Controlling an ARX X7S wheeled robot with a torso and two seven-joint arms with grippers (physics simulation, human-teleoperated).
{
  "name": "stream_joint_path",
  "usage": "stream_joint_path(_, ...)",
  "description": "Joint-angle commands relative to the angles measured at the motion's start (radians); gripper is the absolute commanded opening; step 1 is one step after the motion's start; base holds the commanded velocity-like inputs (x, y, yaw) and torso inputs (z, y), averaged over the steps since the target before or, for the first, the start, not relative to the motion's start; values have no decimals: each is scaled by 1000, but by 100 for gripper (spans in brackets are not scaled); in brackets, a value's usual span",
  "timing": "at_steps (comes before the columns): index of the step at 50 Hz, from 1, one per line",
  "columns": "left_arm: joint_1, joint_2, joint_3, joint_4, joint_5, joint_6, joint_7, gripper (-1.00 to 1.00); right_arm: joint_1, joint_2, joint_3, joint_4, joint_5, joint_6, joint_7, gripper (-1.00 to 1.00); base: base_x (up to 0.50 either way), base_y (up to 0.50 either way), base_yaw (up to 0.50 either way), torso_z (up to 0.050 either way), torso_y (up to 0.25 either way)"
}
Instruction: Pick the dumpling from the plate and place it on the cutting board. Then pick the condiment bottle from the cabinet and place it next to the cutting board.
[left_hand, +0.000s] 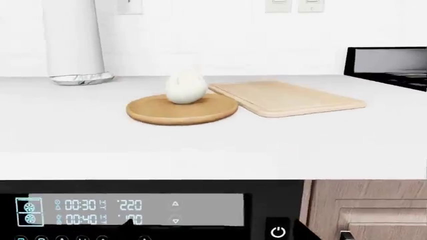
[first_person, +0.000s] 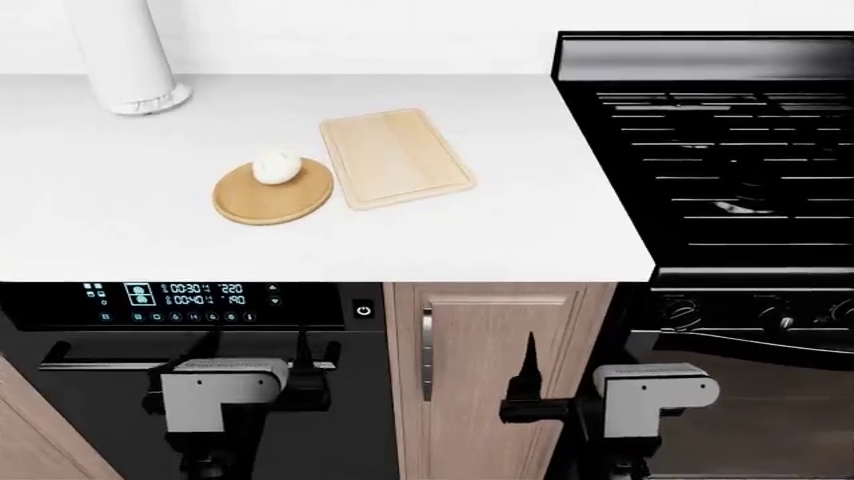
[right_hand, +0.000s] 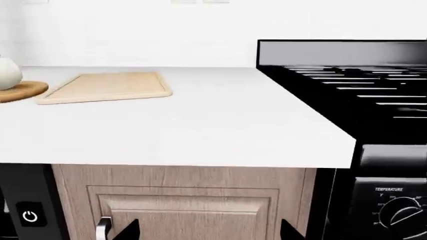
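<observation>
I'm at the very start: neither arm has gone up to the table (first_person: 441, 240) yet, both hanging low in front of the oven and cabinet door. The dumpling (first_person: 276, 167) sits on the plate (first_person: 254, 205), toward its far edge, and the cutting board (first_person: 395, 158) lies just beside the plate on the stove side. I see no condiment bottle anywhere. The left gripper (first_person: 316, 372) is nearer the plate, so I'd raise it over the dumpling first. Its fingers are wide apart; the same goes for the right gripper (first_person: 530, 385).
</observation>
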Motion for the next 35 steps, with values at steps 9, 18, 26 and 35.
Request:
stream_joint_path(9,-362,-280,-114,339,-231,-688,109,100,347,170,132,-418,287,751,-64,100,0,0,0,50,0)
stream_joint_path(18,-692,-364,-188,310,-430,-1076,173,100,633,213,433,-505,601,1271,-88,100,0,0,0,50,0)
stream_joint_path(26,-943,-422,-145,252,-535,-1316,222,100,886,360,364,-354,865,1393,62,100,0,0,0,49,0)
stream_joint_path(35,-1136,-511,-32,149,-595,-1387,204,100,1075,448,203,-253,999,1379,164,100,0,0,0,11,0)
